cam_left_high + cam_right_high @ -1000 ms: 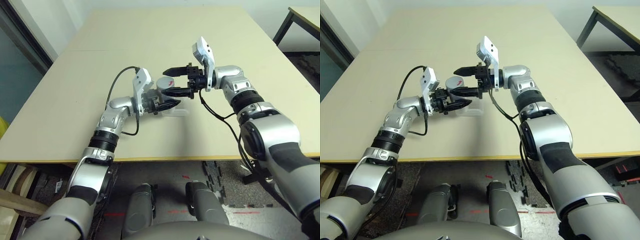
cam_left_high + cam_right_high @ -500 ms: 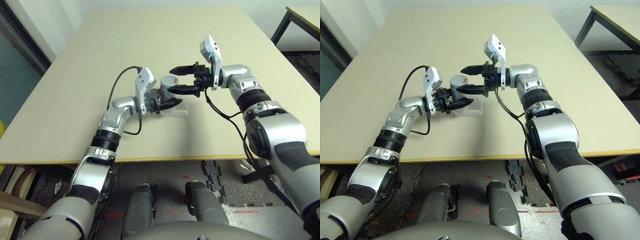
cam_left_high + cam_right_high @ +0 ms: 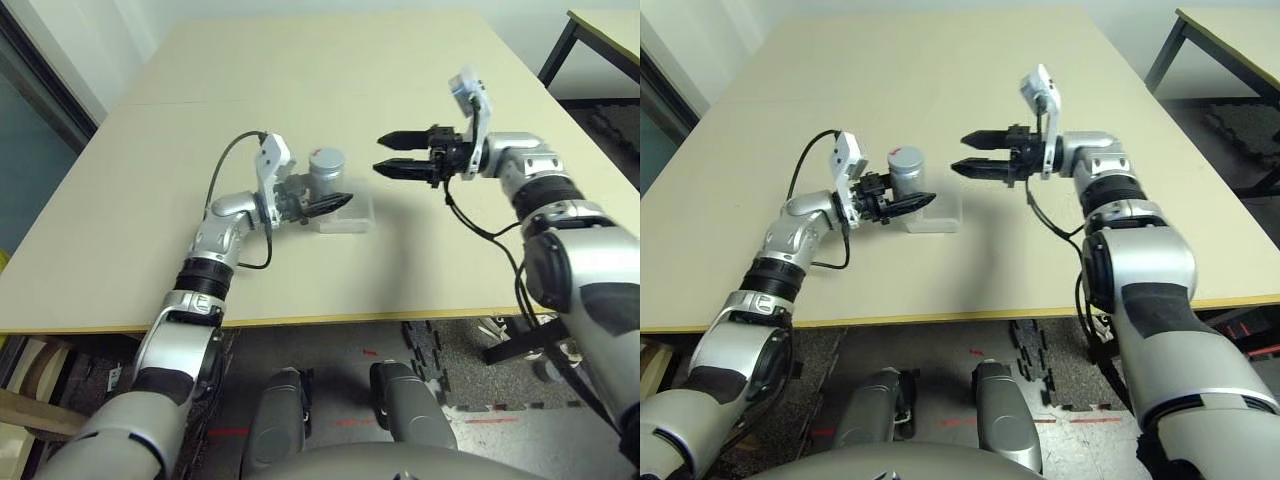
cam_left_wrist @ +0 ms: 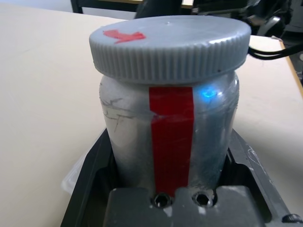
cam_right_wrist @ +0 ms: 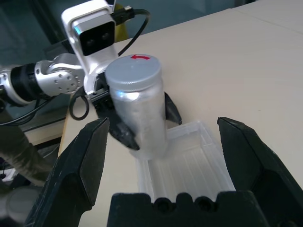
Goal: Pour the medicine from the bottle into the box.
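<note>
My left gripper (image 3: 322, 203) is shut on the bottle (image 3: 326, 172), a silver-grey cylinder with a red stripe (image 4: 170, 137). It holds the bottle upright at the left rim of the clear box (image 3: 347, 215). A grey ribbed cap (image 4: 170, 45) with a red mark sits on the bottle's mouth. The medicine is hidden. To the right of the bottle, well apart from it, my right gripper (image 3: 383, 152) hovers open and empty, pointing at it. In the right wrist view the bottle (image 5: 137, 106) and the box (image 5: 189, 161) lie between its fingers (image 5: 80, 156).
The beige table (image 3: 300, 70) stretches wide and bare behind and to both sides of the box. A second table (image 3: 600, 30) with dark legs stands at the far right. The near table edge runs just below the arms.
My right gripper has pulled away to the right from the bottle's cap, still open. The left gripper still holds the bottle upright, beside the box.
</note>
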Controlling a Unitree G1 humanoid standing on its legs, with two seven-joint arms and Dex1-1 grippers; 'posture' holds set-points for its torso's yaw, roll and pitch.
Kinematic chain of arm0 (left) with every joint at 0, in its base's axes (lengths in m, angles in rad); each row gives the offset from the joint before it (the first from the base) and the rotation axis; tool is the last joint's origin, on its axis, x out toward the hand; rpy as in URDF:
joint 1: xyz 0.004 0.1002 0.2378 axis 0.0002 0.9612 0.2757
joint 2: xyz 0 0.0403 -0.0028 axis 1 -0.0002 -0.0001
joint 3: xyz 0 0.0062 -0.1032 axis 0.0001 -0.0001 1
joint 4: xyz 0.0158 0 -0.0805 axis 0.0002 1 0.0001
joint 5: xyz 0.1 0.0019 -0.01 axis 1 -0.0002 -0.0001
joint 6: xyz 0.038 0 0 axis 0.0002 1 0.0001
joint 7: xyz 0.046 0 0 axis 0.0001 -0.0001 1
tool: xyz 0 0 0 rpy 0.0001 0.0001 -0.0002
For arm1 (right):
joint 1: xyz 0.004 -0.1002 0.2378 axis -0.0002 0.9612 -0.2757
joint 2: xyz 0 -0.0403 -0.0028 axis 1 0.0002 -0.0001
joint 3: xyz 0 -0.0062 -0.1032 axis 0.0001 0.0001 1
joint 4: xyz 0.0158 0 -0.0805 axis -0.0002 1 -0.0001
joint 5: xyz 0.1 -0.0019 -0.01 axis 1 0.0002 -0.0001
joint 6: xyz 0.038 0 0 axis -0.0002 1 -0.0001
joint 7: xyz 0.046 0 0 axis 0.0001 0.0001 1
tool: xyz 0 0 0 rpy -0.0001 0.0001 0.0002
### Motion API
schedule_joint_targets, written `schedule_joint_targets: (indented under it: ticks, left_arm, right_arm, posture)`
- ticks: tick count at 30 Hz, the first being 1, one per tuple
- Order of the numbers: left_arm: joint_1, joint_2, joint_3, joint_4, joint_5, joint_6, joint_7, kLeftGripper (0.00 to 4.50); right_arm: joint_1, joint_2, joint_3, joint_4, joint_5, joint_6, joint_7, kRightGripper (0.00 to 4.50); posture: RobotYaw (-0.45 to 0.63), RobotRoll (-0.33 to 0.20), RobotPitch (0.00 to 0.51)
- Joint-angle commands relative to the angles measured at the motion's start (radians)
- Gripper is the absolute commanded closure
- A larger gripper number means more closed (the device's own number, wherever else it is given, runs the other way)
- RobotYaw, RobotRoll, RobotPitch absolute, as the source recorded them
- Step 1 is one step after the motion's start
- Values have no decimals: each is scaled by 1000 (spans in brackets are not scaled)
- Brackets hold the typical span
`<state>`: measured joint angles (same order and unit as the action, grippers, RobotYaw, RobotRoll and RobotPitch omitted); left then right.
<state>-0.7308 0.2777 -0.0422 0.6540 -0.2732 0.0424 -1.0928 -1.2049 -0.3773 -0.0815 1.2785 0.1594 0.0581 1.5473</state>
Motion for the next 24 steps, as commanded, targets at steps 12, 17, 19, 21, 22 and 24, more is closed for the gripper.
schedule_joint_targets:
  ticks: [12,17,19,21,22,24]
  left_arm:
    - [-14,-4,-9,36,16,-10,-17,1850]
    - [-6,-4,-12,13,11,2,-25,1850]
    - [-5,-5,-13,6,11,6,-26,1850]
    - [-7,-6,-14,-6,9,13,-25,1850]
    - [-8,-7,-14,-10,9,17,-24,1850]
    - [-12,-9,-14,-15,9,19,-23,1850]
  right_arm:
    - [-35,62,-13,-51,11,2,17,0]
    - [-51,94,-19,-52,11,-8,-15,0]
    - [-55,107,-18,-52,10,-11,-27,0]
    - [-61,120,-19,-53,11,-13,-34,0]
    - [-64,126,-19,-53,12,-13,-36,0]
    - [-71,138,-20,-54,13,-13,-40,0]
  posture:
    - [-164,0,93]
    - [-167,0,97]
    - [-166,0,97]
    - [-164,0,96]
    - [-164,0,96]
    - [-163,0,95]
